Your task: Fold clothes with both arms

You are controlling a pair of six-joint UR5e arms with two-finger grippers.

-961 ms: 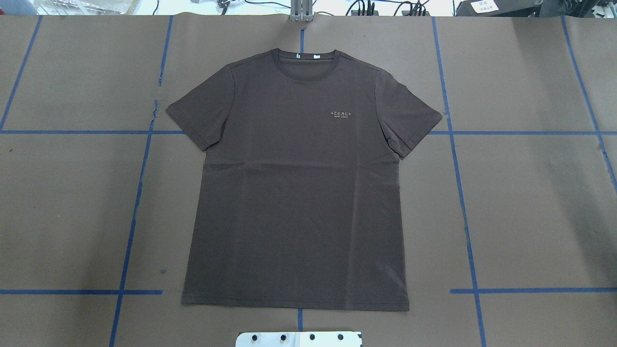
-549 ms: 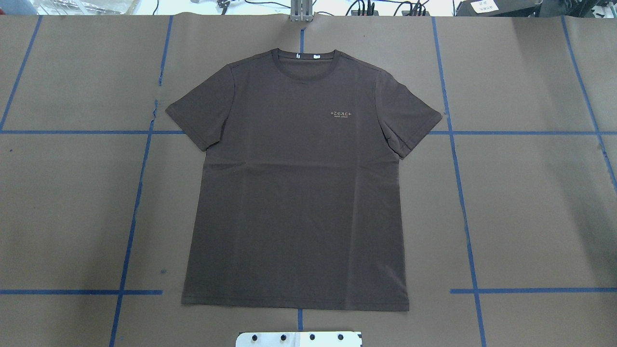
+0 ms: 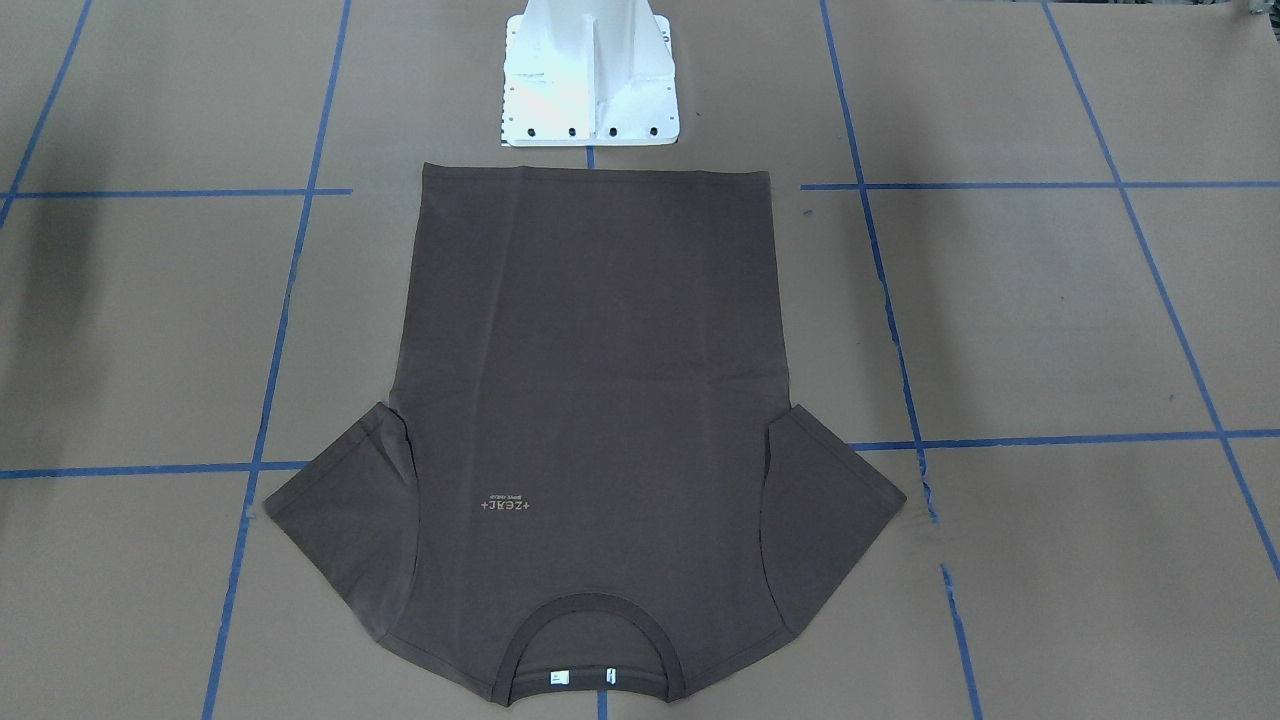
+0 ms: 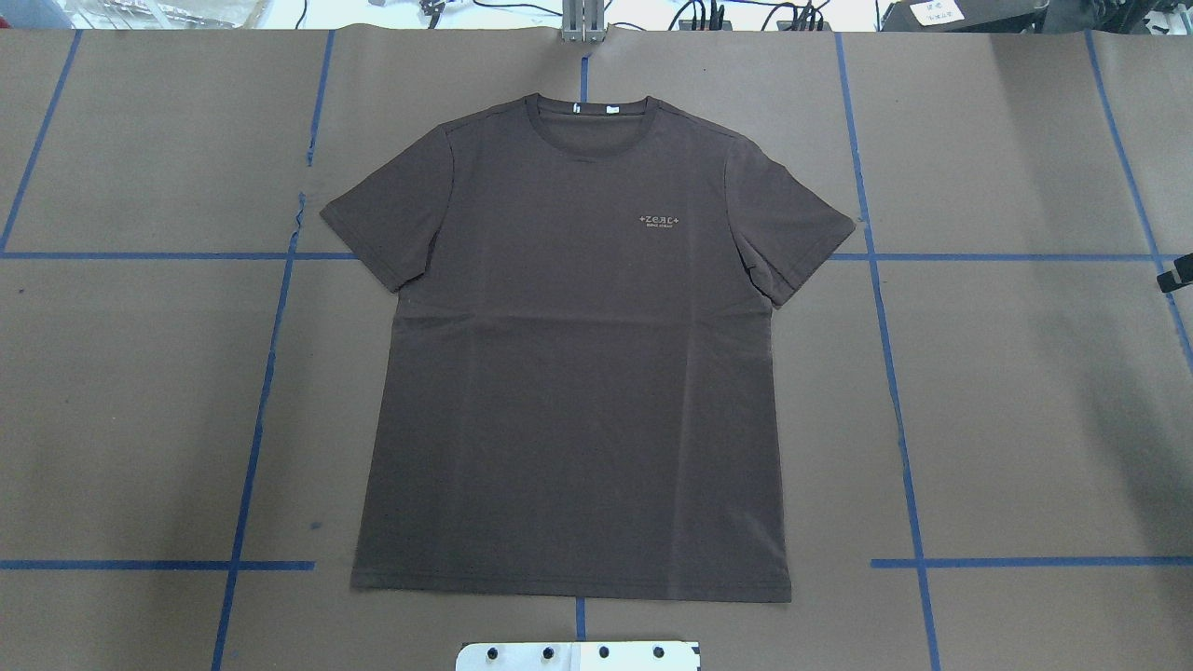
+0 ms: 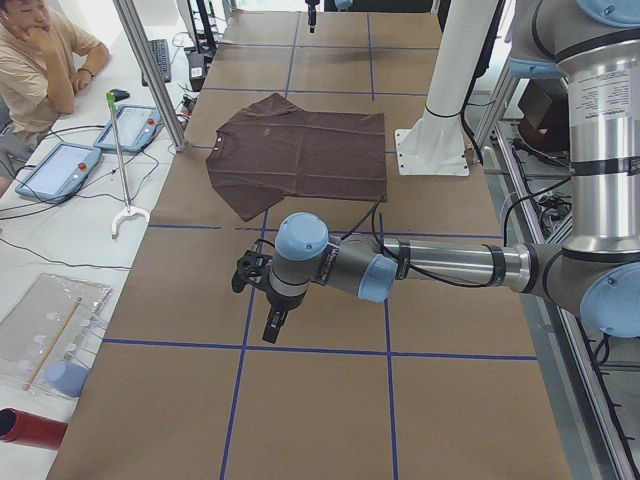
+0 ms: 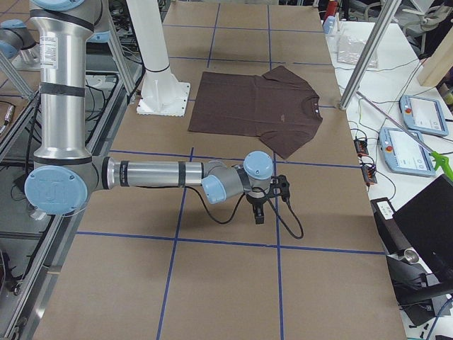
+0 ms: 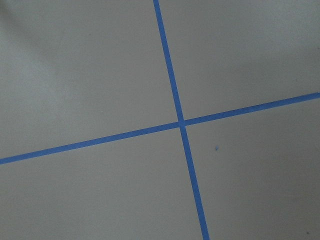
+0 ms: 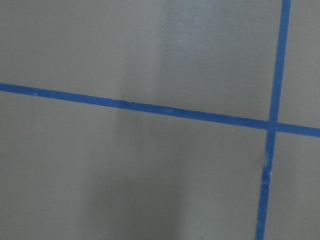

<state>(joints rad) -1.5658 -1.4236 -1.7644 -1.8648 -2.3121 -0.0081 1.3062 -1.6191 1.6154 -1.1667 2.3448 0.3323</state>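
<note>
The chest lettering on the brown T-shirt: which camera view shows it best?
The overhead exterior view: there the chest lettering stands upright and sharp. The exterior front-facing view shows it upside down; the side views show it too small to read; both wrist views show only blue tape lines.

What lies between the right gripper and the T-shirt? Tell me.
Only brown paper and one blue tape line, in the exterior right view; the right gripper hangs short of the T-shirt.
</note>
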